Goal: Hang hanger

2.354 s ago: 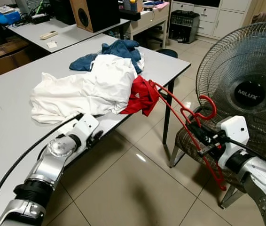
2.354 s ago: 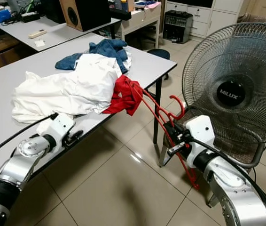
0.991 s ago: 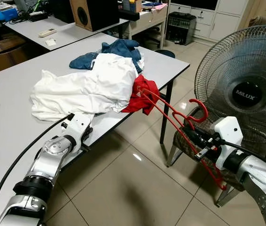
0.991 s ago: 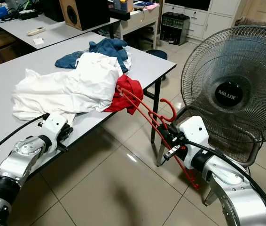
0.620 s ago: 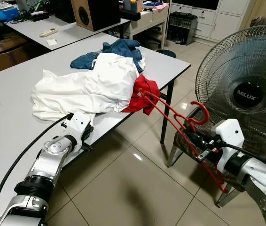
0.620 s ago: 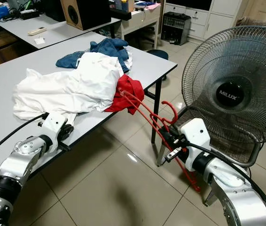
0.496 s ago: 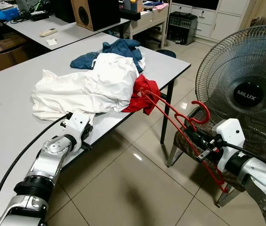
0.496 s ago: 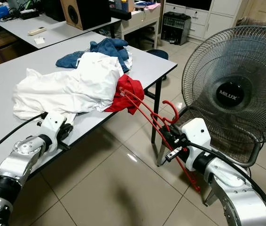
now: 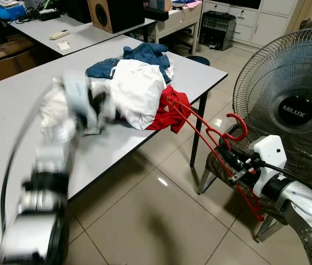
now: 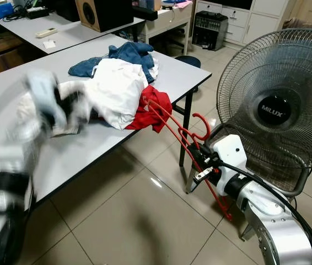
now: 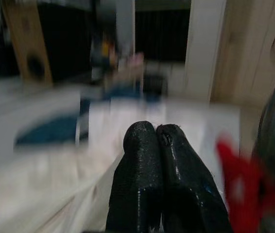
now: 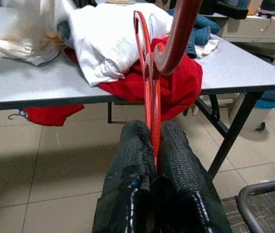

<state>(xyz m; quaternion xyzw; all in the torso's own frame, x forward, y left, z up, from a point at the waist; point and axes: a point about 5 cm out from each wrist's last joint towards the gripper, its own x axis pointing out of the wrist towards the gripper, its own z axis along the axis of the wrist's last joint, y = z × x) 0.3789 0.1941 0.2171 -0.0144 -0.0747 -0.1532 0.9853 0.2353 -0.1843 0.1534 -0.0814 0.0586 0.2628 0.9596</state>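
Left eye view: a red hanger point(image 9: 211, 138) runs diagonally from the table edge toward five o'clock, its far end caught in a red garment point(image 9: 167, 113) that hangs over the edge of the grey table point(image 9: 12, 116). The right gripper point(image 9: 229, 162), at four o'clock in the frame, is clamped on the hanger just below its hook, which curls up at about three o'clock beside a large standing fan point(image 9: 291, 105). A chair point(image 9: 222, 165) stands behind the gripper. A white garment point(image 9: 136, 88) and a blue garment point(image 9: 145, 55) are heaped on the table. The left arm point(image 9: 62, 138) rises over the table at nine o'clock, heavily motion-blurred.

Right eye view: the same layout, with the hanger's lower end reaching down toward the tiled floor point(image 10: 128, 221) at five o'clock.

Left wrist view: badly blurred. The left gripper point(image 11: 157, 133) shows its two black fingers pressed together with the white garment between them. A white shape lies beyond them and a red smear sits at four o'clock.

Right wrist view: the right gripper's fingers point(image 12: 176, 145) pinch the thin red bar of the hanger, which runs toward twelve o'clock, with the hook arcing toward one o'clock. Beyond it, the red garment drapes over the table edge beneath the white one.
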